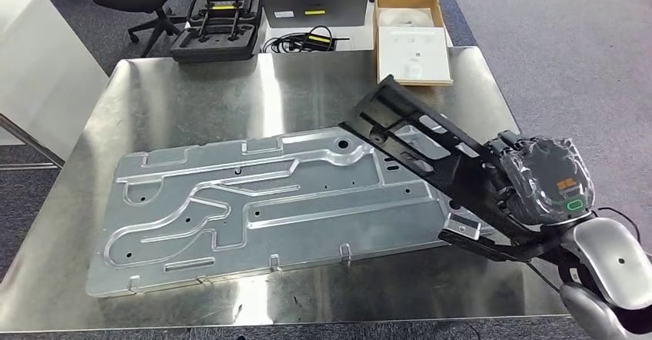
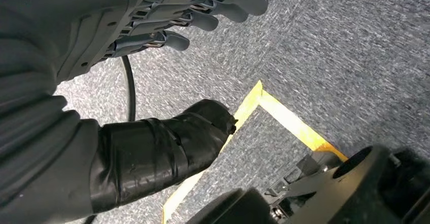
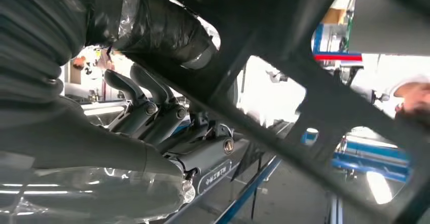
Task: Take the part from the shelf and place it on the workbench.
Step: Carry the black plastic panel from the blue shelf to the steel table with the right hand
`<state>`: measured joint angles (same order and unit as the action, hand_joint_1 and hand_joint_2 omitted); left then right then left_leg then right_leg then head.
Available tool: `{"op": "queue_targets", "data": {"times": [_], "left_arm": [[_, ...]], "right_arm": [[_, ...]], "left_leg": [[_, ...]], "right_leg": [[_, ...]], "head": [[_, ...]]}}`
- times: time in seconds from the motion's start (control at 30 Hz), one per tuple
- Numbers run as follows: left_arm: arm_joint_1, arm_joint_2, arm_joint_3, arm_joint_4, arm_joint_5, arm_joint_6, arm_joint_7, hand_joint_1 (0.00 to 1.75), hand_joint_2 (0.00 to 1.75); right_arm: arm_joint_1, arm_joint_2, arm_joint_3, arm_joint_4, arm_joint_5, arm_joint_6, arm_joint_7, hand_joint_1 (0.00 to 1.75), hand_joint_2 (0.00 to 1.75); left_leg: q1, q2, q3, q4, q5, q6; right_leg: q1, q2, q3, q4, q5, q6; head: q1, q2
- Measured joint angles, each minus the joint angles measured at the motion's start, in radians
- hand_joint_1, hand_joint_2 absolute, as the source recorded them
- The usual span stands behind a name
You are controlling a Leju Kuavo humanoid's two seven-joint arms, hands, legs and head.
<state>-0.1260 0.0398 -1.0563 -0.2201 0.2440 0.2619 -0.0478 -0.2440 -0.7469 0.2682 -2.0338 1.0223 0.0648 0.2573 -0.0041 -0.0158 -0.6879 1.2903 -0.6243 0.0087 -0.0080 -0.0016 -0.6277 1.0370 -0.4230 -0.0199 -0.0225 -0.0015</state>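
The right robot hand (image 1: 538, 182) grips a long black frame part (image 1: 419, 144) by its near end, fingers wrapped around a bar of it, as the right wrist view confirms with the dark struts crossing close in front of the fingers (image 3: 152, 95). From that robot hand the part reaches away and toward the robot's left, tilted over the shiny steel worktop (image 1: 192, 86); its far end hangs above bare steel beyond the large ribbed aluminium plate (image 1: 261, 201), while its middle crosses the plate's far right corner. Whether the part already touches plate or worktop cannot be told from here. The step in hand looks like the set-down, and doing it well probably means lowering the far end first, keeping the frame level across its width so it does not twist in the grip, and choosing whether it should rest on the plate or on the bare steel beyond it before letting go. A long part held at one end levers hard on the fingers, so the descent should be slow and the release should come only once the weight is plainly borne from below. The cardboard box (image 1: 411, 36) lies just past the part's far tip and should be kept clear. The left robot hand (image 2: 167, 21) hangs over the carpet, fingers apart, holding nothing.
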Motion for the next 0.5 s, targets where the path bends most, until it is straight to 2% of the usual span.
{"op": "queue_targets", "data": {"times": [0.03,0.1,0.17,0.27,0.3,0.33,0.37,0.43,0.47,0.5], "left_arm": [[0.000,0.000,0.000,0.000,0.000,-0.002,0.000,0.00,1.75],[-0.001,0.002,0.000,0.000,-0.001,-0.004,0.000,0.00,1.75],[-0.003,0.004,0.000,0.000,-0.003,-0.005,0.000,0.00,1.75],[-0.003,0.005,0.000,0.000,-0.009,-0.004,0.001,0.00,1.75],[-0.003,0.005,0.000,0.000,-0.010,-0.004,0.002,0.00,1.75],[-0.004,0.005,-0.001,0.000,-0.010,-0.004,0.002,0.00,1.75],[-0.004,0.005,-0.001,0.000,-0.011,-0.004,0.002,0.00,1.75],[-0.005,0.006,-0.001,0.000,-0.012,0.001,0.002,0.00,1.75],[-0.004,0.006,-0.001,0.000,-0.014,0.004,0.002,0.00,1.75],[-0.004,0.006,-0.002,0.000,-0.017,0.007,0.002,0.00,1.75]], "right_arm": [[0.000,-0.002,0.004,0.004,0.000,0.000,-0.001,1.75,1.75],[0.000,-0.009,0.011,0.010,-0.001,0.000,-0.004,1.75,1.75],[0.000,-0.017,0.016,0.015,-0.001,-0.001,-0.006,1.75,1.75],[0.003,-0.026,0.024,0.023,0.000,-0.001,-0.007,1.75,1.75],[0.004,-0.029,0.027,0.026,0.000,-0.001,-0.007,1.75,1.75],[0.004,-0.033,0.028,0.028,0.000,-0.002,-0.008,1.75,1.75],[0.005,-0.036,0.028,0.030,0.001,-0.002,-0.008,1.75,1.75],[0.006,-0.040,0.031,0.035,0.008,-0.001,-0.010,1.75,1.75],[0.009,-0.041,0.033,0.039,0.015,0.002,-0.013,1.75,1.75],[0.011,-0.044,0.036,0.043,0.023,0.007,-0.017,1.75,1.75]], "left_leg": [[0.001,0.000,0.012,-0.031,0.023,0.001],[0.001,0.001,0.072,-0.162,0.092,0.007],[-0.004,0.000,0.113,-0.256,0.126,0.015],[-0.008,-0.001,0.116,-0.275,0.151,0.028],[-0.006,0.000,0.114,-0.281,0.162,0.033],[-0.005,0.002,0.111,-0.288,0.173,0.040],[-0.003,0.004,0.105,-0.294,0.181,0.045],[-0.004,0.005,0.089,-0.296,0.190,0.052],[-0.004,0.006,0.081,-0.295,0.195,0.052],[-0.004,0.006,0.073,-0.294,0.200,0.051]], "right_leg": [[0.000,0.000,0.000,0.000,0.000,0.000],[0.000,0.000,0.001,0.000,0.001,0.001],[0.000,0.000,-0.001,0.001,0.005,0.007],[-0.003,0.001,-0.009,0.001,0.013,0.024],[-0.004,0.002,-0.012,0.007,0.004,0.030],[-0.004,0.002,-0.021,0.028,-0.020,0.034],[-0.005,0.003,-0.035,0.069,-0.057,0.038],[-0.007,0.003,-0.071,0.189,-0.138,0.045],[-0.009,0.003,-0.082,0.238,-0.159,0.049],[-0.011,0.003,-0.079,0.259,-0.163,0.052]], "head": [[0.000,0.000],[0.000,0.000],[0.000,0.000],[0.001,0.000],[0.001,0.000],[0.002,0.000],[0.003,0.000],[0.004,0.000],[0.004,0.000],[0.004,0.000]]}}
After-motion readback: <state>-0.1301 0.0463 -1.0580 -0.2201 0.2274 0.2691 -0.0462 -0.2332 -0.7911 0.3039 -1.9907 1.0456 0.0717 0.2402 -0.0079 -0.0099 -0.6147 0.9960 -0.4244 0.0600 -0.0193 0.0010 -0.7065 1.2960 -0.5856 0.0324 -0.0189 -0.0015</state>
